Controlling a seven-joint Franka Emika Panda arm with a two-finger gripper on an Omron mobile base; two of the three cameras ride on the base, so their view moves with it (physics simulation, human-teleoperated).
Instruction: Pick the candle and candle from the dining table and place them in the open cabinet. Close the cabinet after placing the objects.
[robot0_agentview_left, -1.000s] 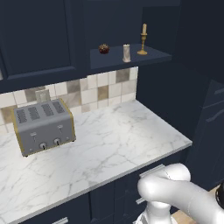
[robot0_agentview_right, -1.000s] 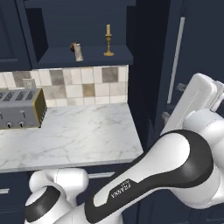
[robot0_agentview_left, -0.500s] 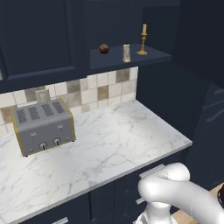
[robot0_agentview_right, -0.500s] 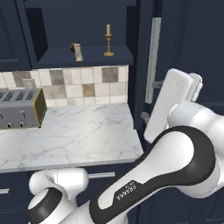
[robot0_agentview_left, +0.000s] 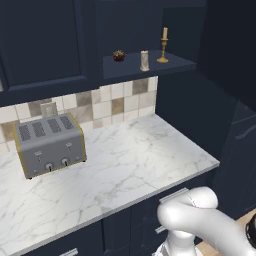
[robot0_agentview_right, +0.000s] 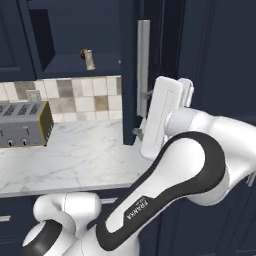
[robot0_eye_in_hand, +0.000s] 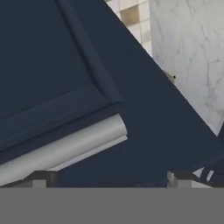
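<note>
1. The cabinet (robot0_agentview_left: 145, 65) is holding both candles on its shelf; its door (robot0_agentview_right: 200, 50) is standing part-way swung, its silver handle (robot0_agentview_right: 143, 65) upright.
2. The end effector (robot0_agentview_right: 147, 112) is sitting just beside that handle, jaws spread wide and gripping nothing.
3. The tan taper (robot0_agentview_left: 163, 46) and grey stub (robot0_agentview_left: 144, 60) are standing upright, near the shelf's front edge.
4. Risk, I judge: open fingers could slip past or snag the handle, leaving the door ajar.

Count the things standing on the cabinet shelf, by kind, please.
Candles: 2 (taper in brass holder, stub)
Small dark round thing: 1
Total: 3
</note>
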